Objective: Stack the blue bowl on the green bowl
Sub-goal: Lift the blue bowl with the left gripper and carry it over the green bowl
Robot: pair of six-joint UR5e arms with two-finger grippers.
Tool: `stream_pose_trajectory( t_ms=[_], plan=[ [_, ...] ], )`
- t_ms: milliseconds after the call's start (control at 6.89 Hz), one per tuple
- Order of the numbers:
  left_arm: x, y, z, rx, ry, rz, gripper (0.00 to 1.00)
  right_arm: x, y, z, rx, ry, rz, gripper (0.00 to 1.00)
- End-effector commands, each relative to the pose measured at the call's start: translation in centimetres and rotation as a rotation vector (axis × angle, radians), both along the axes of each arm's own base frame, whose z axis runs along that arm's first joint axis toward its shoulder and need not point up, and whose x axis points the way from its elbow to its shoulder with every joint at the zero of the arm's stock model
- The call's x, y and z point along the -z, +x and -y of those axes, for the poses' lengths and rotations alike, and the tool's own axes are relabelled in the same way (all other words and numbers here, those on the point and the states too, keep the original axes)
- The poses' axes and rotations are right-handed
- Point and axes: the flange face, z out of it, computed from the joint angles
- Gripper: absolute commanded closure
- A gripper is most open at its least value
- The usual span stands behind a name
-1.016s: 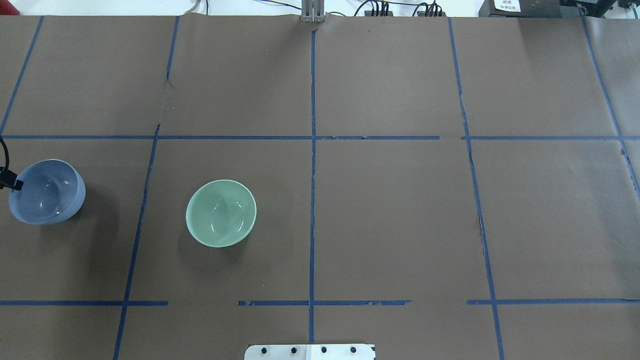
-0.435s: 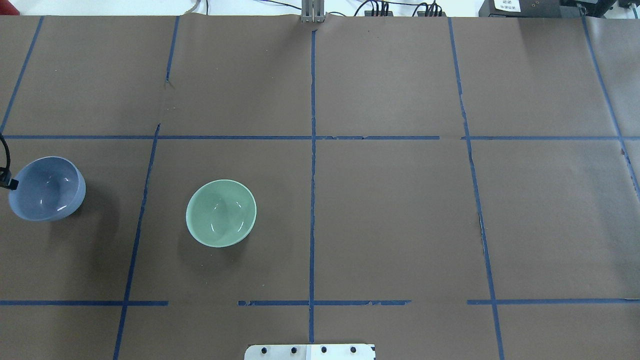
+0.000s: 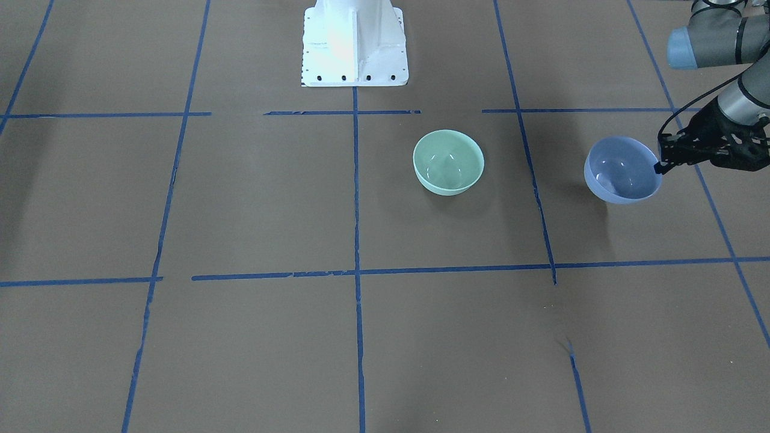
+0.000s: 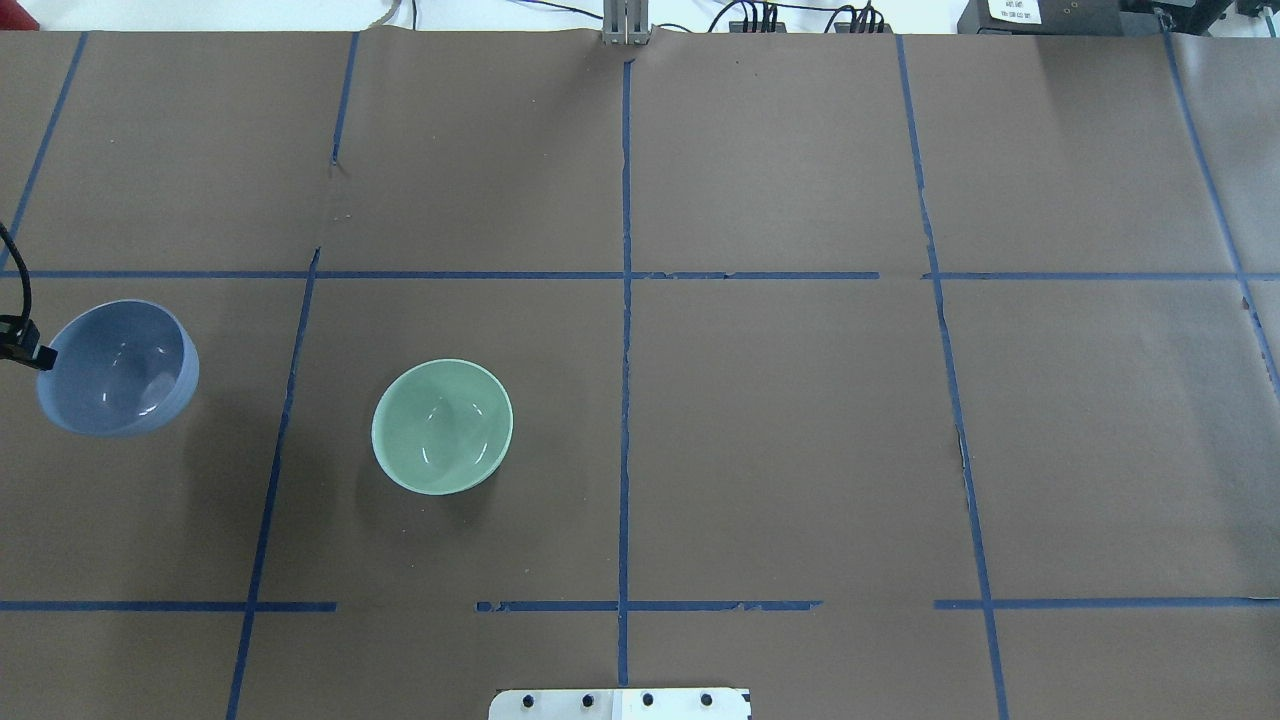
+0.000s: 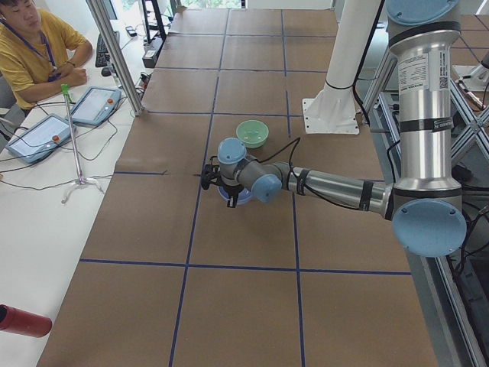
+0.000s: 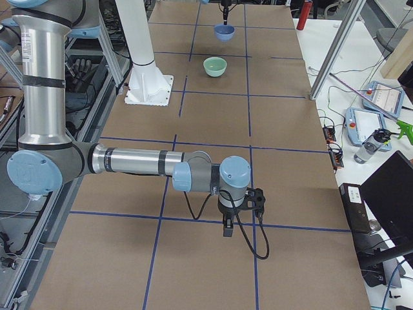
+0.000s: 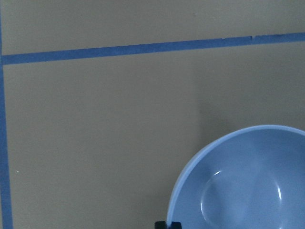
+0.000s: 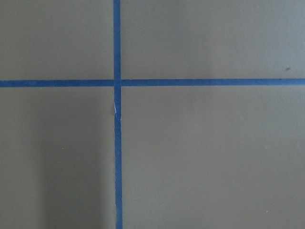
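Observation:
The blue bowl (image 4: 118, 368) hangs a little above the table at its left end, tilted, and its shadow falls beside it. My left gripper (image 4: 40, 355) is shut on the bowl's rim, as the front view (image 3: 659, 167) also shows. The left wrist view shows the blue bowl (image 7: 243, 183) at lower right. The green bowl (image 4: 442, 426) sits upright on the table, about two bowl widths to the right of the blue one. My right gripper (image 6: 227, 227) hovers over a tape crossing far from both bowls. I cannot tell whether it is open or shut.
Brown paper with blue tape lines (image 4: 625, 300) covers the table. The robot's white base (image 3: 355, 42) stands at the near edge. A person (image 5: 34, 46) sits with tablets beyond the table's far side.
The blue bowl has risen and moved a little to the right toward the green bowl, held by my left gripper. The green bowl has not moved.

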Motion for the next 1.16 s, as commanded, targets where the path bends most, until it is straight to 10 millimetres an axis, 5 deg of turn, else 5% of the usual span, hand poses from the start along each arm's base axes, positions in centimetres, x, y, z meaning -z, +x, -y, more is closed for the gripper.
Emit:
stream_pose_trajectory(
  t_ms=[0,290,435,1016],
  plan=[
    [11.2,1.1,0.8,0.137,-0.077,-0.086,1.00,0.0,0.0,0.0,0.000,0.001,0.001,0.00],
    [18.6,10.8,-2.3,0.150,-0.137,-0.135,1.00,0.0,0.0,0.0,0.000,0.001,0.000,0.00],
    [19.8,14.7,-3.9,0.165,-0.176,-0.131,1.00,0.0,0.0,0.0,0.000,0.001,0.000,0.00],
    [21.2,21.5,-6.8,0.207,-0.234,-0.045,1.00,0.0,0.0,0.0,0.000,0.001,0.000,0.00]
  ],
)
